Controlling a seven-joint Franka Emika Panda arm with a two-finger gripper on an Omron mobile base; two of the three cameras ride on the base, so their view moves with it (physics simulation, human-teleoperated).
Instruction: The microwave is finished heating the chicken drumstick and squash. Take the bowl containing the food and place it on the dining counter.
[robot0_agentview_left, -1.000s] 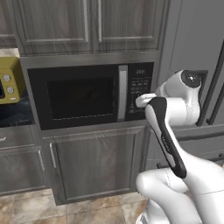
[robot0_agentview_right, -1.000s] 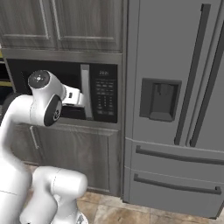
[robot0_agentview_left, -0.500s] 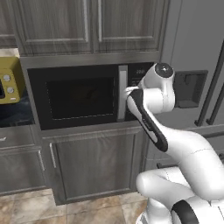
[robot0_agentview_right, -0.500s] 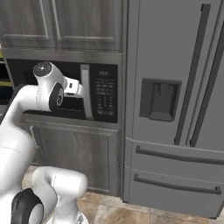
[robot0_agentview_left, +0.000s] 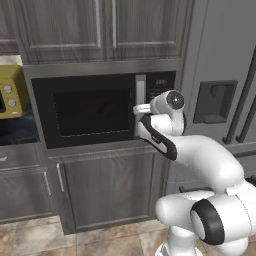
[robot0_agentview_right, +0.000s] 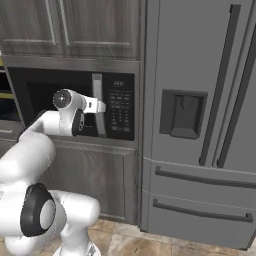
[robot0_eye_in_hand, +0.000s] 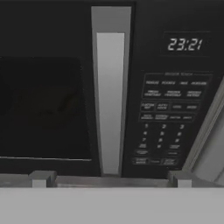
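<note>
Though shut, black microwave (robot0_agentview_left: 102, 110) with dark glass, grey handle (robot0_eye_in_hand: 110, 103).

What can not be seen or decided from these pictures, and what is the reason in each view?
- Bowl, chicken drumstick and squash: hidden behind the shut dark glass door of the microwave, left base view and hand view.
- Button labels on the panel: too blurred to read, hand view.
- Pincer in right base view: too small to judge the gap between its fingers.
- Yellow toaster oven: cut off by the left edge, left base view.
- Dining counter: outside every frame.
</note>
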